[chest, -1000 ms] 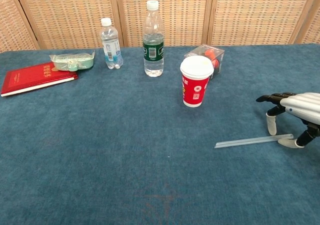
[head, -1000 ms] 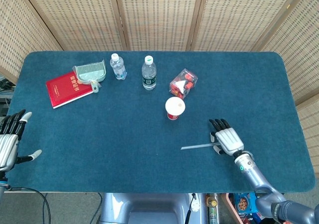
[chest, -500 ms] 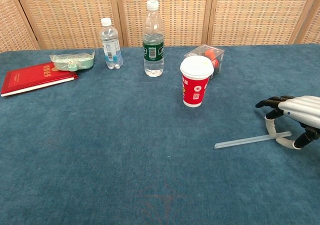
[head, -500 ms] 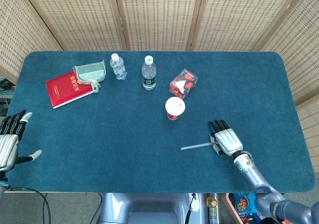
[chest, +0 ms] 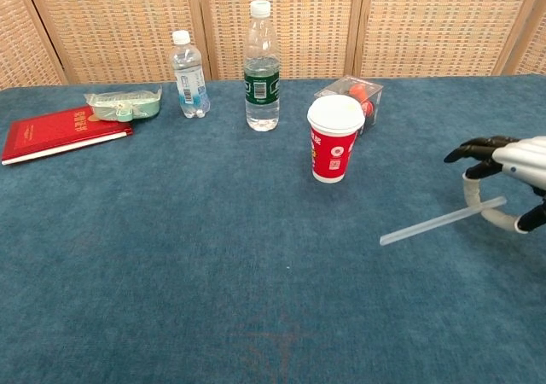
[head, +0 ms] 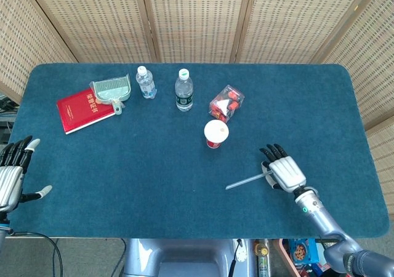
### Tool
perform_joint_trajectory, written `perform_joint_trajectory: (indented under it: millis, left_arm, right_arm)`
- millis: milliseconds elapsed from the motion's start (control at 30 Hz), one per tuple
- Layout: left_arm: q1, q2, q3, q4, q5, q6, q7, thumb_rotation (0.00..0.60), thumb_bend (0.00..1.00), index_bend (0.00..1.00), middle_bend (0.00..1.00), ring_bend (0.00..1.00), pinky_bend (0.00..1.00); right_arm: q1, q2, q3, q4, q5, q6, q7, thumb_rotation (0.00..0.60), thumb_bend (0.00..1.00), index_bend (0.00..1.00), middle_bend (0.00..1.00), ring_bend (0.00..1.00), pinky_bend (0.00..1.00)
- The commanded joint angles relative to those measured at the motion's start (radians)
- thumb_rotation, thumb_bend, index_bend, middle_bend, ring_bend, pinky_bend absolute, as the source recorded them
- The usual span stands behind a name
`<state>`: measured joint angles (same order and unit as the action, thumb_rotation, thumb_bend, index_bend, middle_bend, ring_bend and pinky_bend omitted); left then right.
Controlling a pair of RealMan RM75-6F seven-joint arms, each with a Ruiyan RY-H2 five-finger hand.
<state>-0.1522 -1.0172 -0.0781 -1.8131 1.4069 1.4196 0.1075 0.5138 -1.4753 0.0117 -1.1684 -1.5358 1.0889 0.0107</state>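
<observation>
1. The right hand (chest: 510, 172) pinches one end of the straw (chest: 442, 221), right of the red cup (chest: 334, 137).
2. The straw seems lifted off the table (chest: 171, 256).
3. The left hand (head: 13, 175), fingers apart, holds nothing, far left of the cup.

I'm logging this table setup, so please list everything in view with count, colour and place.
Clear plastic straw: 1, translucent, near right, pinched in the right hand.
Paper cup: 1, red, white lid, centre.
Larger water bottle: 1, clear, green label, far centre.
Smaller water bottle: 1, clear, left of the larger.
Clear plastic box: 1, red contents, behind the cup.
Small dustpan: 1, pale green, far left.
Hardcover book: 1, red, far left.
Table cloth: 1, dark blue.
Left hand: 1, left edge, holds nothing.
Right hand: 1, near right.
</observation>
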Motion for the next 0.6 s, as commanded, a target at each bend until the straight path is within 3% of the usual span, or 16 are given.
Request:
perform_joint_trajectory:
  millis: [33, 233, 400, 600]
  left_arm:
    - [0.000, 0.001, 0.000, 0.000, 0.001, 0.000, -0.003, 0.600, 0.06, 0.00, 0.00, 0.00, 0.00]
    - [0.000, 0.005, -0.002, 0.003, -0.001, -0.002, -0.015, 0.600, 0.06, 0.00, 0.00, 0.00, 0.00]
    - [-0.001, 0.002, -0.007, 0.006, -0.006, 0.005, -0.009, 0.600, 0.06, 0.00, 0.00, 0.00, 0.00]
    - [0.001, -0.004, -0.011, 0.005, -0.014, 0.010, 0.004, 0.600, 0.06, 0.00, 0.00, 0.00, 0.00]
  right_arm:
    - [-0.011, 0.048, 0.027, -0.022, -0.004, 0.052, -0.040, 0.600, 0.53, 0.66, 0.17, 0.00, 0.00]
    - [-0.018, 0.133, 0.086, -0.038, 0.029, 0.113, -0.104, 0.600, 0.53, 0.66, 0.18, 0.00, 0.00]
    - [0.012, 0.159, 0.155, 0.025, 0.001, 0.221, -0.303, 0.600, 0.54, 0.66, 0.21, 0.00, 0.00]
    - [0.089, 0.189, 0.204, 0.017, -0.029, 0.224, -0.474, 0.600, 0.54, 0.66, 0.23, 0.00, 0.02]
